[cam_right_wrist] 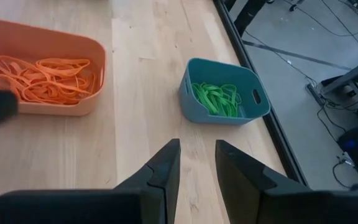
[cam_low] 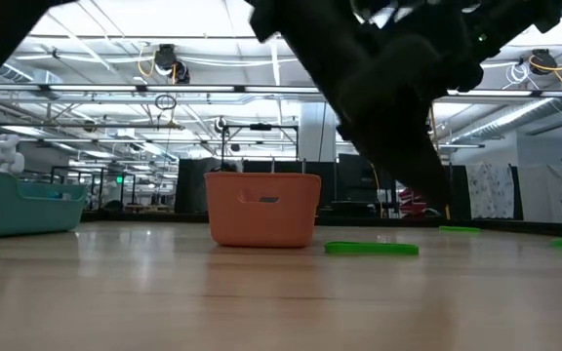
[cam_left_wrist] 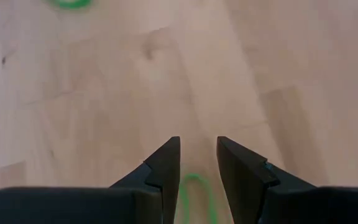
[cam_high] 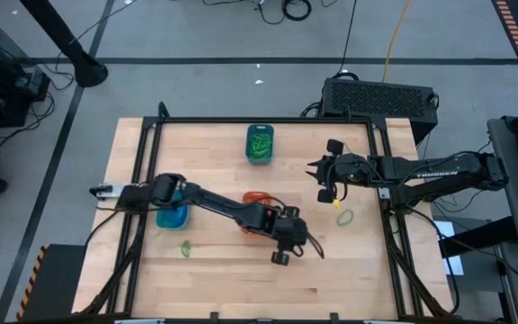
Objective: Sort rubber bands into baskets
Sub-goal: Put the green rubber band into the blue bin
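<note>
The table (cam_high: 331, 279) was pale wood in broad planks, edged by a black metal frame. Three small plastic tubs with rounded corners sat on it. The dark teal basket (cam_high: 260, 144), near the far edge, held a tangle of thin green rubber bands (cam_right_wrist: 216, 98). The orange basket (cam_right_wrist: 42, 74), in the middle, held looping orange bands (cam_right_wrist: 39, 78) (in the high view the left arm crossed over it). The lighter turquoise-blue basket (cam_high: 172, 214) sat toward the left side, partly under that arm.

The left gripper (cam_high: 283, 248) reached out past the orange basket toward the front middle of the table. Its two dark wedge-shaped fingers (cam_left_wrist: 163, 171) stood a narrow gap apart, pointing down at the wood, and a thin green band (cam_left_wrist: 194, 193) showed in the gap near their base; whether it was pinched or merely lay below I could not tell.

The right gripper (cam_high: 329, 171) hovered over the right part of the table, its fingers likewise narrowly parted with nothing between them. A loose green band (cam_high: 344, 216) lay flat on the wood just in front of it, and another green band (cam_high: 187, 247) lay near the front left.
</note>
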